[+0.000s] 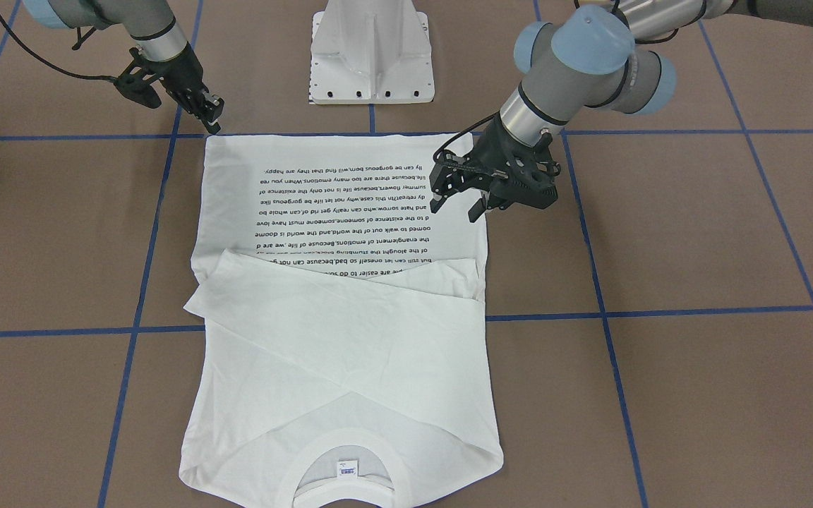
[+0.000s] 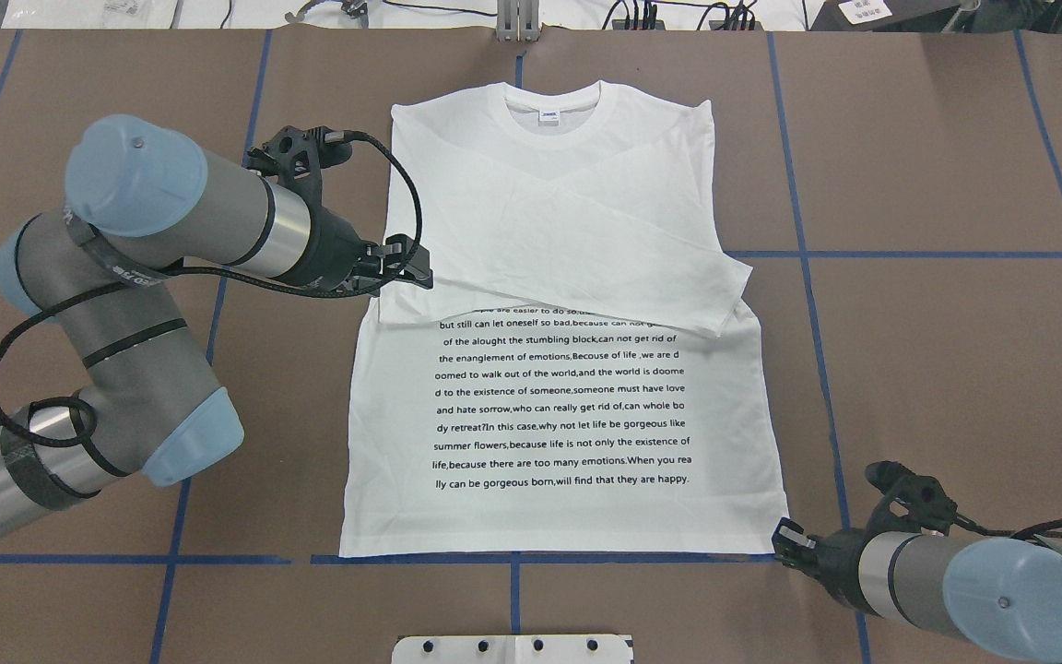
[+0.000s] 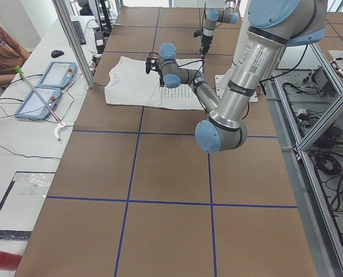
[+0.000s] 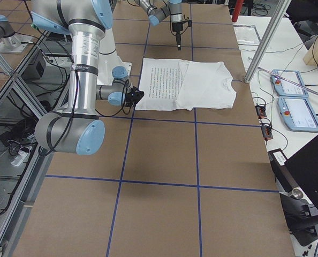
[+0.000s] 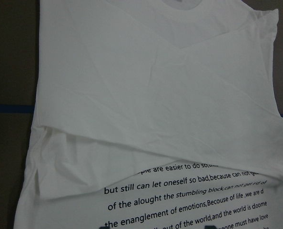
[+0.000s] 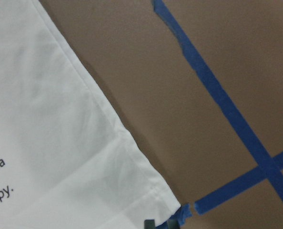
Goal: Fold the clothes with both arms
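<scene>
The white long-sleeved T-shirt (image 2: 568,397) lies flat with the text side up. Both sleeves are folded across its chest (image 1: 336,331). The collar and neck label (image 1: 347,467) are on the side away from the robot. My left gripper (image 1: 457,207) is open and empty. It hovers over the shirt's edge near the folded sleeve, and the overhead view (image 2: 407,267) shows it there too. My right gripper (image 2: 784,538) is low at the hem's corner (image 6: 167,202). It looks shut and holds nothing. In the right wrist view only two dark tips show beside that corner.
The white metal pedestal (image 1: 371,56) stands at the robot's side of the table, close to the hem. Blue tape lines (image 2: 946,254) cross the brown table. A person (image 3: 1,46) and tablets (image 3: 44,86) are beyond the table's far edge.
</scene>
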Robot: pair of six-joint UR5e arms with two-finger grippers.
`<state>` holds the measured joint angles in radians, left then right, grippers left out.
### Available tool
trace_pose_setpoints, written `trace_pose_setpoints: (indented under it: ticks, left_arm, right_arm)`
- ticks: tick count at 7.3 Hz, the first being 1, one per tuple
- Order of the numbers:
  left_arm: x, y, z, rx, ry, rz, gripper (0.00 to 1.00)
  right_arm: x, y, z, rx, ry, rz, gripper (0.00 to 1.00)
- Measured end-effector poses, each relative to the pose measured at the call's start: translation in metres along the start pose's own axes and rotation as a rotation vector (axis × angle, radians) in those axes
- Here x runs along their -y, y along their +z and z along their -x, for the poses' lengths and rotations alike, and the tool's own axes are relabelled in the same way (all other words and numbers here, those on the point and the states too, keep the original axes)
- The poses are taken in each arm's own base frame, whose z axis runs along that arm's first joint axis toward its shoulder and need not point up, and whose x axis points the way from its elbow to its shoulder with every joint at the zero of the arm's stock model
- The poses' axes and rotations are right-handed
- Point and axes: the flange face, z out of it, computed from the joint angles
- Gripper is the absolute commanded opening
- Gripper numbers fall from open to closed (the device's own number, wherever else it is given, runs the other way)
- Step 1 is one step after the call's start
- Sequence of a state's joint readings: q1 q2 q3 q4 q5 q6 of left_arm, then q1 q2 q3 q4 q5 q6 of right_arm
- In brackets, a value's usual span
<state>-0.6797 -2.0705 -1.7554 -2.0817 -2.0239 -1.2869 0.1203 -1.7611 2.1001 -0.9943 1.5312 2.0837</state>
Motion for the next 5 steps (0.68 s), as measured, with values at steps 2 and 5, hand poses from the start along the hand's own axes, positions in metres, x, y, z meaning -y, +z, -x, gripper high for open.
trace_pose_setpoints:
  ticks: [2,5]
  left_arm:
    - [0.0,0.0,0.001,0.002,-0.002,0.0,0.73]
    - [0.0,0.0,0.001,0.001,-0.002,-0.001,0.73]
  right_arm:
    - [0.0,0.004,-0.001,-0.001,0.0,-0.007,0.8]
    - [-0.006,0.013,0.006,-0.026,-0.004,-0.027,0.56]
